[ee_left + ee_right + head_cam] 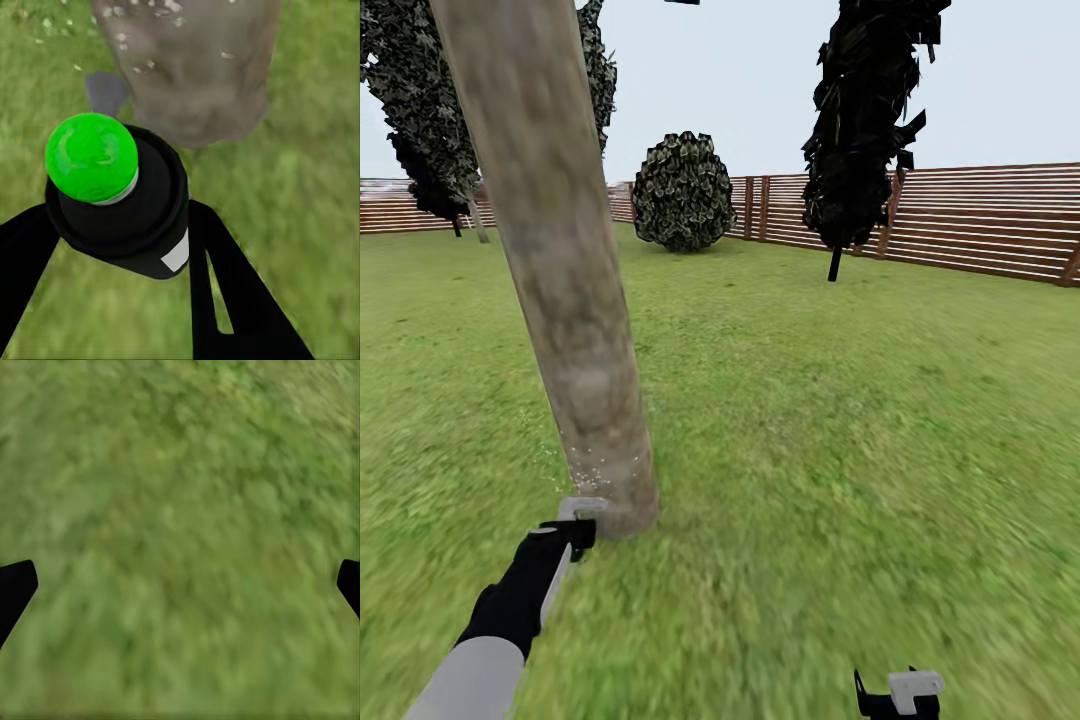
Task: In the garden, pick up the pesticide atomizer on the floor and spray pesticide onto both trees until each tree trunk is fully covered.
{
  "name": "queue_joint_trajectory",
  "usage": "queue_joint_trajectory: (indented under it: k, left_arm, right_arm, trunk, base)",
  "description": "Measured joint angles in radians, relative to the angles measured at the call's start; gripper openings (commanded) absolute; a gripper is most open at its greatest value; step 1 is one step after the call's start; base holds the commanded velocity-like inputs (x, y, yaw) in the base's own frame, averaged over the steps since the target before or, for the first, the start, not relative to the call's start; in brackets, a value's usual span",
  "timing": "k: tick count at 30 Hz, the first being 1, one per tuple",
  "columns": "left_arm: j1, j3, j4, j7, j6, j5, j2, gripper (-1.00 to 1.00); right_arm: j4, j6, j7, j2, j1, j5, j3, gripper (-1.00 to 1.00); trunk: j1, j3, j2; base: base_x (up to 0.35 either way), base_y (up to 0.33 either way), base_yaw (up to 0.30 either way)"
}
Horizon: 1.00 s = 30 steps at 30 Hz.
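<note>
My left gripper [112,247] clamps its black fingers [240,300] on the pesticide atomizer [120,202], a matte black cylinder with a glossy green dome cap, at lower left of the head view. Just beyond stands the mottled grey-beige tree trunk [565,270], white specks [592,468] dotting its base. My right gripper [180,585] spreads wide over blurred lawn [860,400].

The lawn [840,420] is green grass all over. A thick grey-beige tree trunk [565,270] stands in it near the left. Far off, a round bush [682,192] and a dark tree [860,120] stand by the wooden fence [980,220].
</note>
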Motion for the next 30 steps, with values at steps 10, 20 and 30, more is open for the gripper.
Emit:
queue_joint_trajectory:
  k: [10,20,30]
  left_arm:
    - [-0.033,-0.005,-0.061,0.005,0.044,0.009,-0.010,-1.00]
    - [-0.025,0.061,-0.169,0.005,0.100,0.006,0.036,-1.00]
    - [-0.009,0.056,-0.183,0.006,0.099,0.005,0.014,-1.00]
  right_arm:
    - [0.000,0.000,0.000,-0.004,0.000,0.000,0.000,1.00]
    - [0.000,0.000,0.000,0.000,-0.001,0.000,0.001,1.00]
    - [0.000,0.000,0.000,0.001,0.000,0.000,0.001,1.00]
  trunk:
    - [0.000,0.000,0.000]
    - [0.000,0.000,0.000]
    - [0.000,0.000,0.000]
  base:
    - [0.000,0.000,0.000]
    - [0.000,-0.067,0.098]
    - [0.000,-0.265,0.119]
